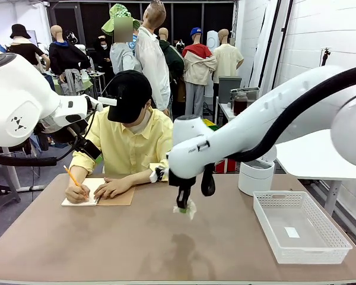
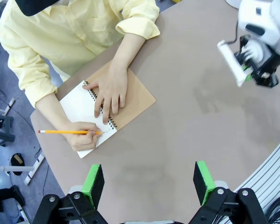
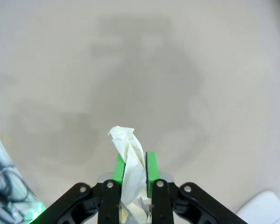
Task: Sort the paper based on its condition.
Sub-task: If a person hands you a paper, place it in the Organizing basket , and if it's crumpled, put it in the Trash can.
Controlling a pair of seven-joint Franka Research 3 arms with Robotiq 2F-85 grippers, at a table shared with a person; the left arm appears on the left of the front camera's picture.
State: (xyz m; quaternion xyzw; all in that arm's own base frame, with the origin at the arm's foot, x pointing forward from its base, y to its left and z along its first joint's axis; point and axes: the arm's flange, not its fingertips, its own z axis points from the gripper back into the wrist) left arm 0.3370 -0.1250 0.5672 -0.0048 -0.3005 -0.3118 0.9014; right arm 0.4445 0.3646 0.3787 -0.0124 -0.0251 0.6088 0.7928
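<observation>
1. Right gripper (image 1: 183, 203) points straight down over the table (image 1: 77, 249), pads clamped on a crumpled paper (image 3: 129, 149).
2. The paper seems clear of the tabletop.
3. Left gripper (image 2: 148, 179) hovers high, jaws wide, holding nothing.

White right arm (image 1: 243, 133) with black cable (image 1: 338, 77); black end effector (image 3: 135, 161), green pads (image 3: 151, 165).

Reaches the right arm (image 1: 255, 119) across the middle, right gripper (image 1: 183, 204) pointing down with jaws pinched on crumpled paper (image 3: 128, 145), and holds the left gripper (image 2: 149, 179) high, facing down, jaws spread wide.
</observation>
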